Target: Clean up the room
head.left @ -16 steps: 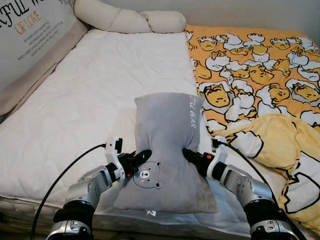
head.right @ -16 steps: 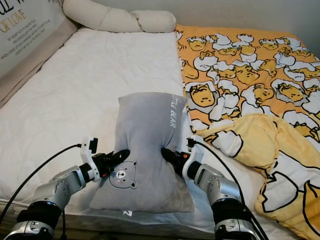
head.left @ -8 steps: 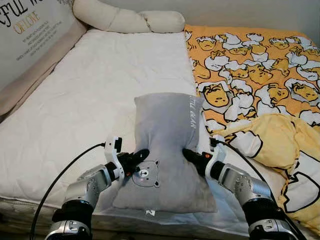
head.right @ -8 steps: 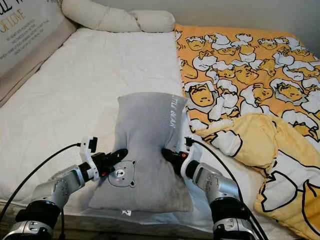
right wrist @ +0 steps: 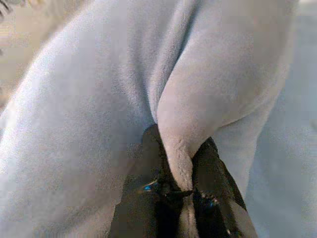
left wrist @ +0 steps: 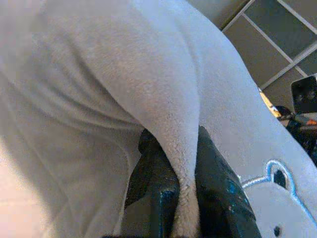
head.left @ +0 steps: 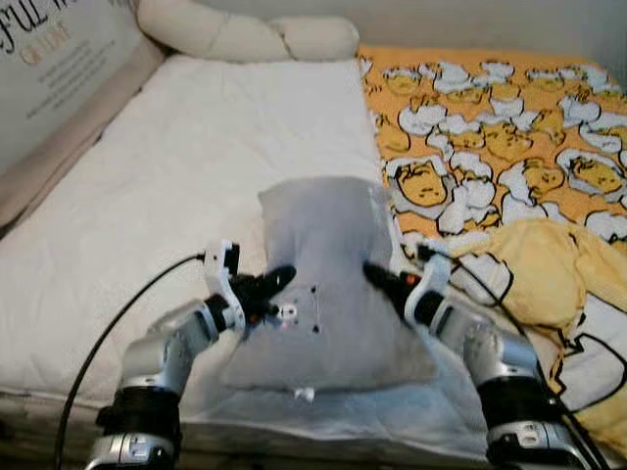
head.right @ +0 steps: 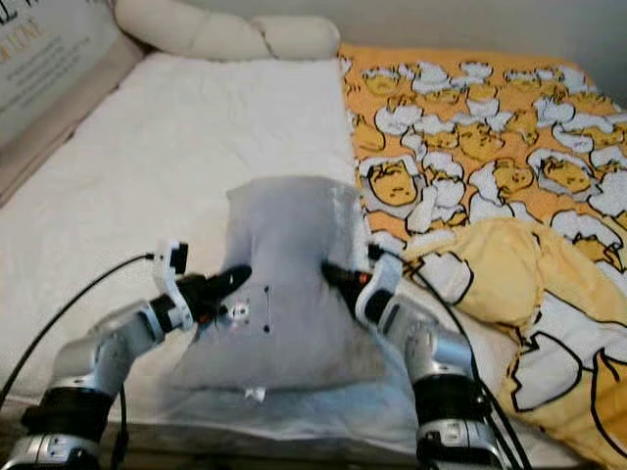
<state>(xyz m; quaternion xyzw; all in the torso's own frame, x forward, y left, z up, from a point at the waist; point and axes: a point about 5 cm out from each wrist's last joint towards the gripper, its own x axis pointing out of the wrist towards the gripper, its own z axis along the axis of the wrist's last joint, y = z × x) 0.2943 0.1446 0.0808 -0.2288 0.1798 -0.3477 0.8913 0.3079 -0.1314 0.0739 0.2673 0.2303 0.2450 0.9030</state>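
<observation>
since a second ago the head views have gone blurry and the grey pillow sits a touch higher between the arms, its two side edges pulled up where they are pinched. the white bed stretches ahead, with the orange cartoon-print duvet covering the robot's right side and a cream bolster lying at the far end. the pillow lies near the front edge of the mattress, just beside the duvet. left tool is pinching the pillow's left edge, a fold of grey plush squeezed between its fingers. right tool is clamped the same way on the right edge, fabric caught between its fingers.
</observation>
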